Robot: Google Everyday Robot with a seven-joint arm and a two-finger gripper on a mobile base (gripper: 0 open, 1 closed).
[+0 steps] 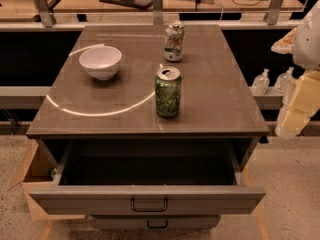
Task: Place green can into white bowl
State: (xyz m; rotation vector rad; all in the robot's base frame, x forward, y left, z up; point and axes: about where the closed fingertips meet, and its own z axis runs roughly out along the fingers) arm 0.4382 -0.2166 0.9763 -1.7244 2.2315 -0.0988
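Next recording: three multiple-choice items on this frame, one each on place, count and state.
1. The green can stands: A) in the top drawer; B) on the table, right of the white bowl; C) inside the bowl.
2. Cans on the table: A) one; B) two; C) three.
3. The top drawer is: A) open; B) shut; C) removed.
Key: B, upright beside the bowl; B, green plus a whitish can; A, pulled out. The tool hangs beyond the table's right edge.
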